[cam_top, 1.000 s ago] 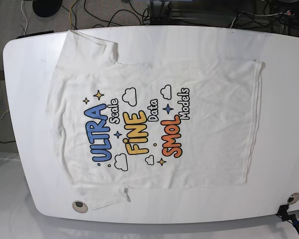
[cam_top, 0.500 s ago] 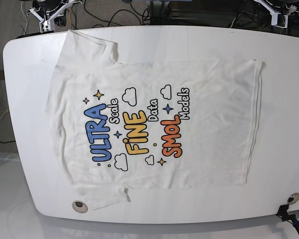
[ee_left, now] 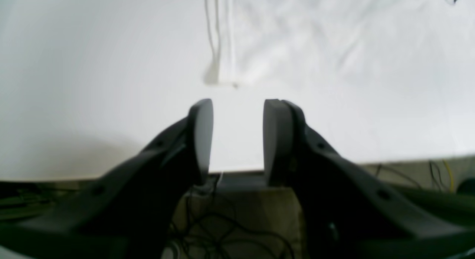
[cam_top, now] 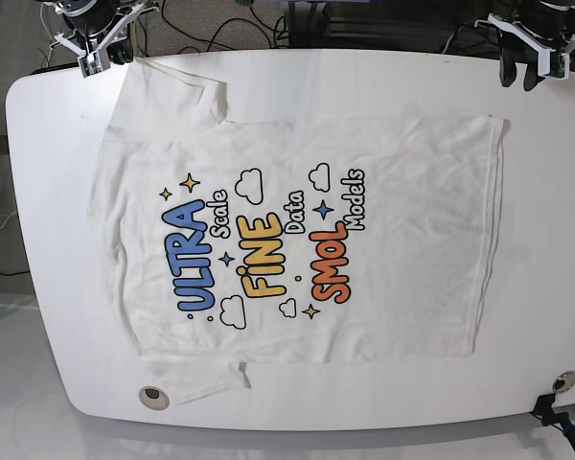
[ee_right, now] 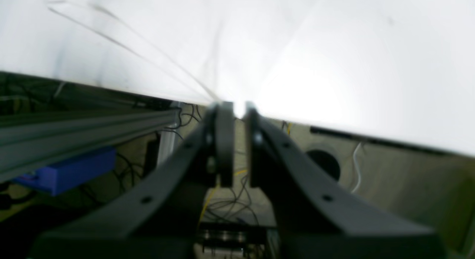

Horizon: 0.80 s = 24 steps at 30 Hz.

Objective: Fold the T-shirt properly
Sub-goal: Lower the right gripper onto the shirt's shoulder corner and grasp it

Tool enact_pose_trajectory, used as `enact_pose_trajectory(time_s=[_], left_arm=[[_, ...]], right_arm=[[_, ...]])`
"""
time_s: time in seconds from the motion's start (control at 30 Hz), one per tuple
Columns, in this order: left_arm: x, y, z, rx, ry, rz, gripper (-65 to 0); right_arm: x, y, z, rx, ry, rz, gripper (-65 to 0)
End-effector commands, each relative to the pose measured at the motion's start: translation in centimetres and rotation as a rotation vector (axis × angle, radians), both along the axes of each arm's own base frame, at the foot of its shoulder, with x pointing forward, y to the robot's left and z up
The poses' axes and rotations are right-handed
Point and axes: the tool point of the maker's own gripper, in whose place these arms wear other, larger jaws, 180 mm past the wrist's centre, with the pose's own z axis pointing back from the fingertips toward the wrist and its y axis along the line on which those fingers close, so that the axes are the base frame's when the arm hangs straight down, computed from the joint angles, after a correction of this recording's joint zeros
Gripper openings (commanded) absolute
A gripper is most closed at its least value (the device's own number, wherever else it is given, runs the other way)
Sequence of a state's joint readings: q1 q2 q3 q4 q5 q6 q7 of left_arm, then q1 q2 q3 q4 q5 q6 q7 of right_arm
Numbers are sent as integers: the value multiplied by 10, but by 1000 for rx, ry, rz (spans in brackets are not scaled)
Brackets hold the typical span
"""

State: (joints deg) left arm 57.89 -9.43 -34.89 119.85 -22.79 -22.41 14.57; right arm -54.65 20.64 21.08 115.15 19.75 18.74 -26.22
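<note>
The white T-shirt (cam_top: 297, 240) lies flat and print-up on the white table (cam_top: 48, 192), neck to the left and hem to the right. My left gripper (cam_top: 525, 69) hovers over the table's far right edge, just beyond the hem's far corner. In the left wrist view it (ee_left: 237, 103) is open and empty, with the hem corner (ee_left: 222, 79) a little ahead of it. My right gripper (cam_top: 94, 56) is at the far left edge beside the upper sleeve. In the right wrist view it (ee_right: 237, 107) is nearly shut, with only a narrow slit, and empty, at the table's edge by blurred creased cloth (ee_right: 130, 40).
A round fitting (cam_top: 151, 395) sits in the table near the front left edge, and a black clamp (cam_top: 556, 412) at the front right. Cables lie on the floor behind the table. A metal rail (ee_right: 74, 121) and a blue box (ee_right: 70, 170) are below the far edge.
Both grippers have come into the base view at the far corners and moved toward the table's far edge. The T-shirt has not moved.
</note>
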Motion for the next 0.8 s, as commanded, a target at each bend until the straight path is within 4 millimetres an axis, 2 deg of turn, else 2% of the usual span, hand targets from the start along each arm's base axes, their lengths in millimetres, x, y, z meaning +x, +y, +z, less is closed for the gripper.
enact_pose_trajectory(time_s=[0.0, 0.07, 0.3, 0.47, 0.57, 0.6, 0.77], left_arm=[[4, 3, 11, -1, -38, 5, -428], [5, 4, 11, -7, -42, 8, -419], [11, 2, 11, -5, -63, -1, -354], [13, 3, 6, -10, -54, 2, -304], [15, 7, 3, -10, -51, 11, -320], [19, 5, 9, -6, -78, 11, -312], [20, 4, 7, -13, -74, 11, -313]], right_arm=[[21, 3, 16, 16, -73, 19, -505], [29, 3, 20, 31, -98, 8, -456], [60, 4, 27, 66, -174, -33, -397], [77, 7, 24, 110, -210, -81, -381], [82, 8, 15, 135, -201, -112, -376], [80, 9, 22, 122, -216, -84, -378], [81, -6, 9, 98, -191, -104, -378]])
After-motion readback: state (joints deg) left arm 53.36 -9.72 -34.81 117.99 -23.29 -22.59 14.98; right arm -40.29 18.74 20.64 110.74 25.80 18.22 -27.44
